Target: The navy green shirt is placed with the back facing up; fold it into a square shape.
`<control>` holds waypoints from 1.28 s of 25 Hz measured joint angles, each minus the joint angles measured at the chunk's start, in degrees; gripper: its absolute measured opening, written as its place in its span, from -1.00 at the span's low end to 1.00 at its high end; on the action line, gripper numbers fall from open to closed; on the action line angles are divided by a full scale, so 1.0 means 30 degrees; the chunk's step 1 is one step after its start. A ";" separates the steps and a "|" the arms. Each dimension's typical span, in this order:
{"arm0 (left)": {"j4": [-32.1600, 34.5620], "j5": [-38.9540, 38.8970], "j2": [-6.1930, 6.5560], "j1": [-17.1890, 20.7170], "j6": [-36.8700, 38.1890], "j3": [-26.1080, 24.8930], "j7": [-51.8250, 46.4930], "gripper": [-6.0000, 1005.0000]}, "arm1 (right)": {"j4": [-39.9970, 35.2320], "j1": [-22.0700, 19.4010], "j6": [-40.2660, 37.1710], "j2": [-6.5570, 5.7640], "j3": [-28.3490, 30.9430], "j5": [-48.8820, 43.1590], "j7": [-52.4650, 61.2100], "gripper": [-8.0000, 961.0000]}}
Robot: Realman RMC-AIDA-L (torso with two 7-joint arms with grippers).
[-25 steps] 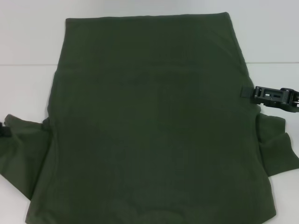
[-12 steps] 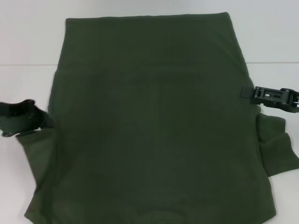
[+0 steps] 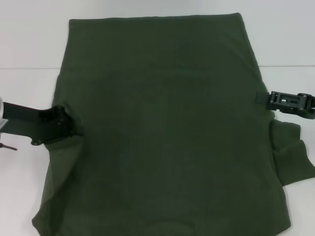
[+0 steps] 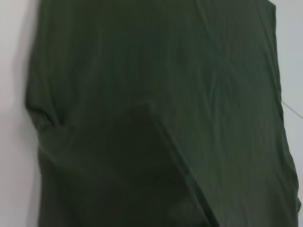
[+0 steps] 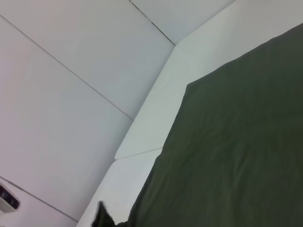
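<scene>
Shirt [image 3: 162, 128] is lying plain side up across the white table [image 3: 29, 44]; left gripper [image 3: 74, 125] is pinching the left sleeve, now carried inward over the body, while right gripper [image 3: 263, 97] is still resting open at the right edge.

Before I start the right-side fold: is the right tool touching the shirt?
Touching. In the head view the right tool has its tip on the right edge of the navy green shirt, with no white table between them.

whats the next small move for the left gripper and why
Probably carry the left sleeve a bit farther inward, then lay it flat. The left gripper holds that fold just over the navy green shirt body, while the right gripper waits at the opposite edge.
</scene>
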 joint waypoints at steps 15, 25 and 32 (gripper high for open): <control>-0.1838 -0.7412 0.1145 0.1939 0.3336 -0.0862 0.9279 -0.18 | 0.0001 -0.0002 0.0126 -0.0310 -0.0162 -0.0089 -0.0144 0.84; -0.1935 -0.7818 -0.0607 0.4133 0.2460 -0.0891 2.1271 0.16 | 0.0001 0.0099 -0.0693 -0.2360 -0.1052 -0.0711 0.2187 0.84; -0.2045 -0.8560 -0.0981 0.3997 0.1431 -0.1028 1.9538 0.14 | -0.0558 0.0844 -0.1093 -0.4730 -0.1686 -0.5255 0.7983 0.84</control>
